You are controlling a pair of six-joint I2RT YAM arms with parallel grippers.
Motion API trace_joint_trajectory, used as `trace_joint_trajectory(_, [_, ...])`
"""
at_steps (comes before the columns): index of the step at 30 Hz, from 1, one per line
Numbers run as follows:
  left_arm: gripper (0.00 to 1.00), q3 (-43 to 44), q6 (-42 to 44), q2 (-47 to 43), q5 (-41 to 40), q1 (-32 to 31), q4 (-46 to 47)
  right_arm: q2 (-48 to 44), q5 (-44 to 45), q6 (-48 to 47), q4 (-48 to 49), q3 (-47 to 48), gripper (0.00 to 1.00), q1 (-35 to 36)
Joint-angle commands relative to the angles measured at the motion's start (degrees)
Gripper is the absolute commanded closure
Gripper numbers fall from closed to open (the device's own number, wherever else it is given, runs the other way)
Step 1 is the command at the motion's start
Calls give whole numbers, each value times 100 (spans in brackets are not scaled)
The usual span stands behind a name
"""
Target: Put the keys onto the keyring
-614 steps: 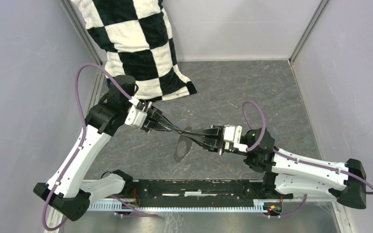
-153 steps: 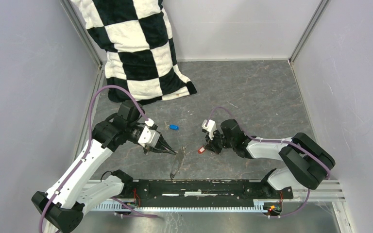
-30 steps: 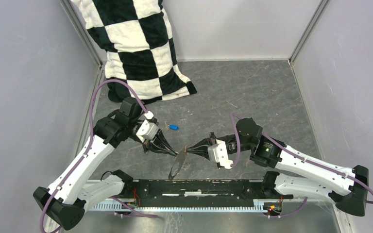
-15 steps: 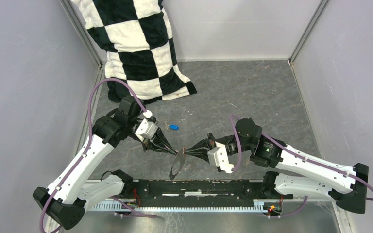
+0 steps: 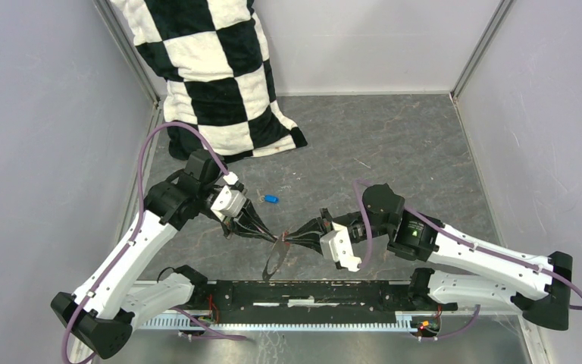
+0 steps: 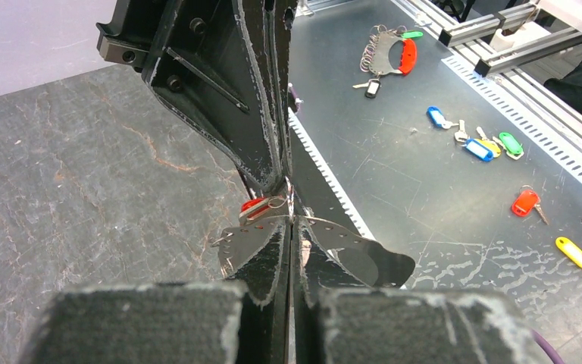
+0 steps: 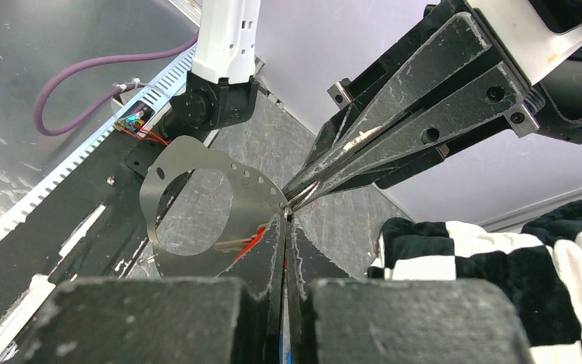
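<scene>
Clamping keyring, left gripper faces right gripper holding red key.

A robotics lab test cell: plain grey walls and aluminium posts box in a dark stone-patterned mat. Two white-and-black arms, left and right, are bolted to a black rail at the near edge and trail purple cables. A checkered cloth hangs in the back corner. The left wrist view shows a scratched metal bench with loose colour-tagged keys scattered on it.
</scene>
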Motion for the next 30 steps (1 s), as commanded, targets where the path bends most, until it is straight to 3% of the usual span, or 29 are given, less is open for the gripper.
trace_joint_trajectory(1, [98,207,-162,-7,161,18,128,22,-39,-132,-12,322,99,77])
trace_joint_trajectory(30, [98,334,-499,308,191,14,137,-128,419,-524,-550,284,100,139])
